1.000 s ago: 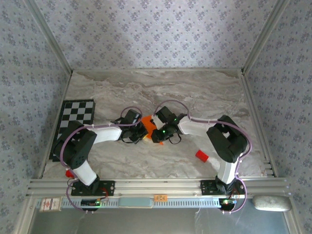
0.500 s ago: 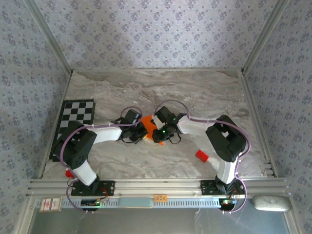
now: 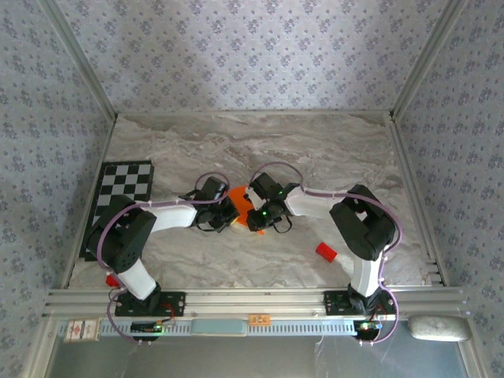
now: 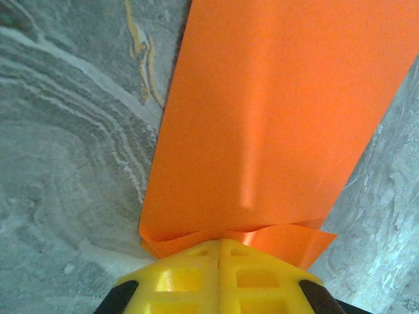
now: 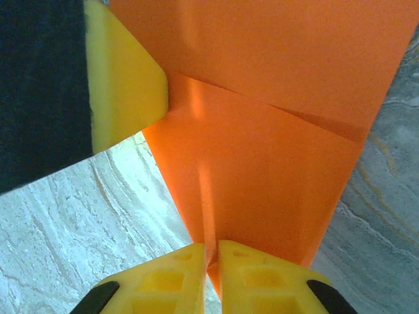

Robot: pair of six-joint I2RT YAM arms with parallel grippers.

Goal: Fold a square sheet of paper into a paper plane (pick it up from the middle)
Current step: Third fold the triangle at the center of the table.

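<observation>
While the left arm (image 3: 169, 216) and the right arm (image 3: 311, 203) are reaching in toward each other, the orange sheet of paper (image 3: 239, 194) is sitting between their wrists over the middle of the marble surface (image 3: 315, 150). It is well apart from the checkerboard mat (image 3: 126, 187) lying at the left edge and from the small red block (image 3: 325, 251) resting toward the near right. In the left wrist view, the yellow left fingers (image 4: 183, 278) are pressing tight together and pinching the near edge of the paper, where two layers are showing one over the other. From there the folded paper is stretching away as a broad band, with a soft lengthwise crease catching the light down its middle. In the right wrist view, the yellow right fingers (image 5: 170, 281) are still slightly open around the paper, closing on it where it is narrowing toward them. A diagonal fold edge is crossing the sheet farther up, and a fine crease is running from that fold down to the fingertips. One yellow finger of the left arm is touching the paper's edge at the upper left of that view. Whether the paper is touching the surface or hanging just above it, I cannot tell.
</observation>
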